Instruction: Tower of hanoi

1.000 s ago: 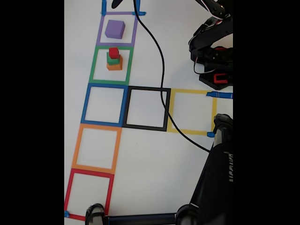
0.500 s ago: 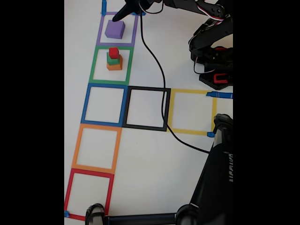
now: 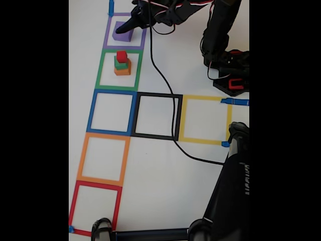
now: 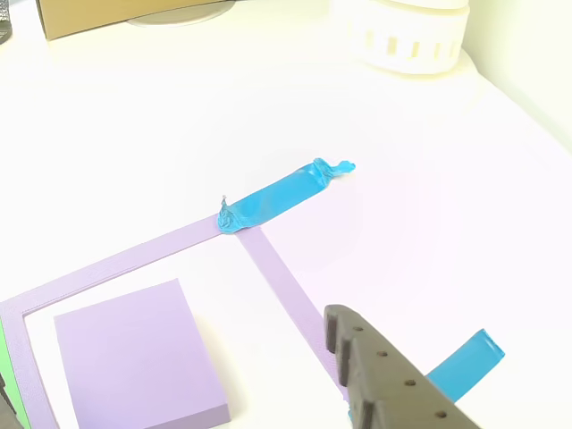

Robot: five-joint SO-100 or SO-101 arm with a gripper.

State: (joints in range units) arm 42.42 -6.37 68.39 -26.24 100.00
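Purple matte cube (image 3: 122, 33) sits inside the purple tape square (image 3: 107, 31), bare white surface (image 3: 160, 170) around; the dark end effector (image 3: 126, 26) hovers over it, spread uncertain. Red-green-orange stack (image 3: 122, 63) stands nearby.

White table (image 3: 150, 170) carries a run of tape squares in the fixed view. Purple square (image 3: 107, 35) sits at the far edge, green square (image 3: 100, 70) just below it, then blue (image 3: 91, 111), orange (image 3: 81, 155) and red (image 3: 73, 206) toward the near edge. Black square (image 3: 156, 95) adjoins blue on its right, yellow square (image 3: 205, 98) beyond that. A black cable (image 3: 165, 90) snakes across black's right side. In the other view, a blue tape strip (image 4: 277, 198) pins a purple corner; a white ring-shaped object (image 4: 407, 36) sits at the far edge.
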